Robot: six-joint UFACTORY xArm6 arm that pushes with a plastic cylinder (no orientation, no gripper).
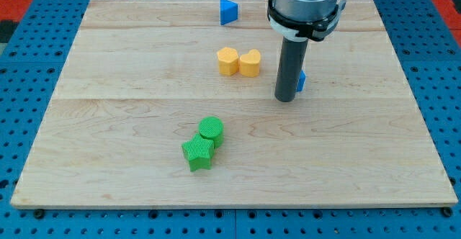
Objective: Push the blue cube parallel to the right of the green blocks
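The blue cube (301, 81) is mostly hidden behind my rod; only a sliver shows at the rod's right side, right of centre on the board. My tip (285, 99) rests on the board touching or just in front of the cube. The green blocks sit together lower down, left of centre: a green cylinder (211, 130) and a green star-shaped block (197, 152) touching it at its lower left. The tip is well to the upper right of the green blocks.
Two yellow blocks (239, 62) stand side by side just left of my rod, one hexagonal, one heart-shaped. A blue triangular block (227, 11) lies near the board's top edge. The wooden board (108, 109) sits on a blue perforated table.
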